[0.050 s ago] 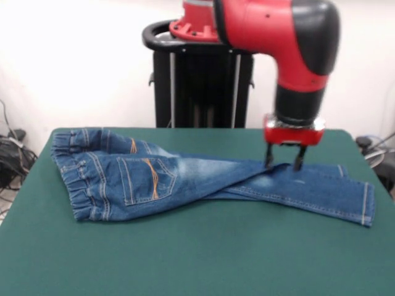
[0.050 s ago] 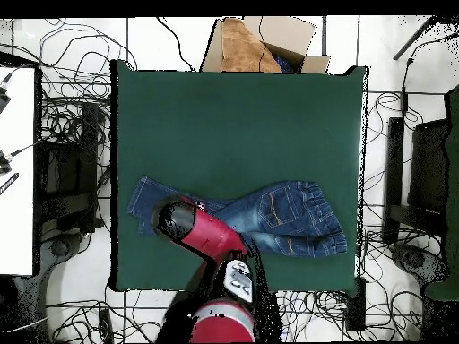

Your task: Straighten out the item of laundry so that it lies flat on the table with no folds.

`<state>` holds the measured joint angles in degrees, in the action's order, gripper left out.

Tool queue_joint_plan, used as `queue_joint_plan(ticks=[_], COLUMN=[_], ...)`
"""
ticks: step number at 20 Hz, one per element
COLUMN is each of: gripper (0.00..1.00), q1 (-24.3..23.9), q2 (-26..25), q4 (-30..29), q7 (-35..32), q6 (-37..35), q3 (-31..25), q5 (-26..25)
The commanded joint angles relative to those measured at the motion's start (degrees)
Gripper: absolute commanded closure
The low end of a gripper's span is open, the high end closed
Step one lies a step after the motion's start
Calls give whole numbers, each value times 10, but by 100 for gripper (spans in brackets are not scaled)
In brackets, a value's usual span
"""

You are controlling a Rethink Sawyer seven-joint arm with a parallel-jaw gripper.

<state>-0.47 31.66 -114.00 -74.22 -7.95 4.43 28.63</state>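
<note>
While the jeans lie stretched sideways across the dark green table, the gripper stands directly over the leg portion, its two dark fingers pointing straight down and set slightly apart, with a gap showing between them. Their tips reach the top edge of the denim on the far side of the legs; whether they actually nip any cloth cannot be told from the front view. The gathered waistband sits at the left of the front view, the back pockets with orange stitching face up, and the hems end near the table's right edge. The two legs are not spread apart: one lies over the other, crossing near the middle of the garment, and the seat area bunches up in soft folds. From overhead, the jeans lie in the half of the table nearer the robot's base, with the red arm covering the middle of the legs and one hem poking out beyond it. Cables trail over the floor all around the table, and a cardboard box sits past its far edge.
</note>
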Motion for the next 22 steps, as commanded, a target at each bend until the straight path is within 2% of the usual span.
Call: queue_joint_plan(ticks=[1,5,8,14,22], gripper=[0,0,0,0,0], q1=[-61,-67,-62,-51,16], q2=[-68,-101,-104,-89,-50], q4=[6,30,34,30,45], q7=[-110,-118,-119,-130,-144], q6=[80,98,97,73,9], q3=[-70,-79,-76,-82,-21], q5=[-46,-50,-45,-32,4])
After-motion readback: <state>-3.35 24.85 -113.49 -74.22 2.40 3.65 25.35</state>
